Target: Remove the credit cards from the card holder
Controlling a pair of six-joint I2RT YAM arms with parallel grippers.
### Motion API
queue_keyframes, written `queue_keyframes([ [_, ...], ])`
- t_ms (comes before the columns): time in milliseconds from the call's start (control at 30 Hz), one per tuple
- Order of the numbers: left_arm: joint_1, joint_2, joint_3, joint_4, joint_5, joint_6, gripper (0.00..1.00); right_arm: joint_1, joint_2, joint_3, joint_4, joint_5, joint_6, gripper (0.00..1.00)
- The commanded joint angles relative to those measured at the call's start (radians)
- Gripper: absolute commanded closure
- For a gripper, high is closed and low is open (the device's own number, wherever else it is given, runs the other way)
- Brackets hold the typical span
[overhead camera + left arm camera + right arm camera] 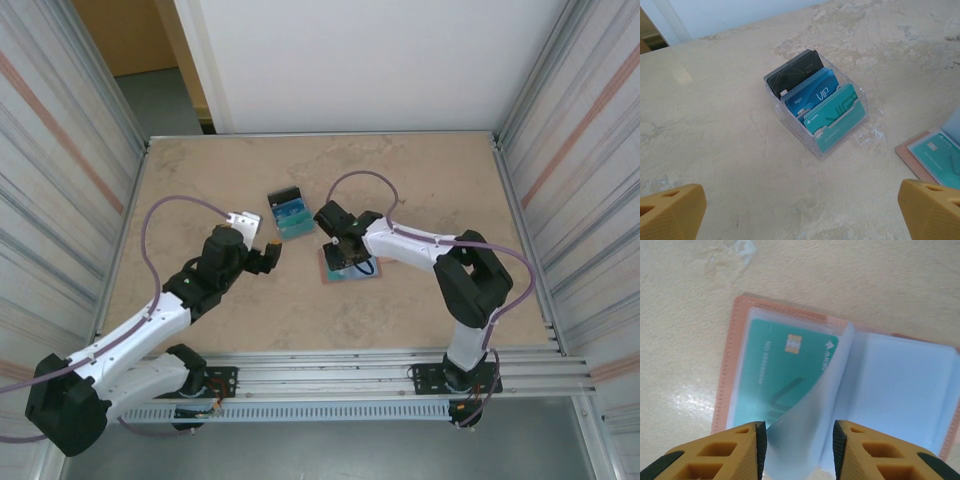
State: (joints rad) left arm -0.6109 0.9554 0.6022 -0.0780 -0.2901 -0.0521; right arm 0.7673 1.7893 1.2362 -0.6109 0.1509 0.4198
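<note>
The card holder [729, 365] is a salmon-pink wallet lying open on the table, also seen as card holder [368, 268] and card holder [914, 154]. A teal-green credit card [785, 365] sits in its left clear sleeve; the same card [940, 155] shows at the frame edge. One translucent sleeve page [805, 430] curls up between the jaws of my right gripper [800, 447], which stands open just above the wallet, right gripper [340, 255]. My left gripper [800, 210] is wide open over bare table, left gripper [272, 255].
A clear plastic box [842, 131] with black, blue and teal cards standing in it sits just beyond my left gripper, box [290, 212]. Metal walls close in the table on both sides, with a rail along the near edge.
</note>
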Motion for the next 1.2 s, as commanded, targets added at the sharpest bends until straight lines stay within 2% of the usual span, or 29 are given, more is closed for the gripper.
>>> queue_keyframes([
  [0,-0.01,-0.001,0.036,-0.001,-0.023,0.013,0.01,-0.023,-0.049,-0.03,-0.023,0.024,0.035,0.59],
  [167,-0.024,0.014,0.039,0.0,-0.03,0.02,0.01,-0.054,-0.059,-0.064,-0.019,0.021,0.043,0.59],
  [400,-0.093,0.069,0.056,0.007,-0.127,0.052,0.01,-0.108,-0.073,-0.12,-0.005,0.015,0.065,0.6],
  [633,-0.134,0.173,0.064,0.059,-0.107,0.023,0.01,-0.168,-0.124,-0.19,0.017,-0.007,0.081,0.62],
  [733,-0.153,0.241,0.069,0.09,-0.1,-0.01,0.01,-0.188,-0.165,-0.205,0.02,-0.027,0.082,0.66],
  [1033,-0.217,0.465,0.124,0.176,-0.12,-0.082,0.01,-0.252,-0.279,-0.233,0.125,-0.307,0.087,0.75],
  [1167,-0.223,0.547,0.152,0.188,-0.142,-0.122,0.01,-0.245,-0.255,-0.21,0.141,-0.368,0.089,0.85],
])
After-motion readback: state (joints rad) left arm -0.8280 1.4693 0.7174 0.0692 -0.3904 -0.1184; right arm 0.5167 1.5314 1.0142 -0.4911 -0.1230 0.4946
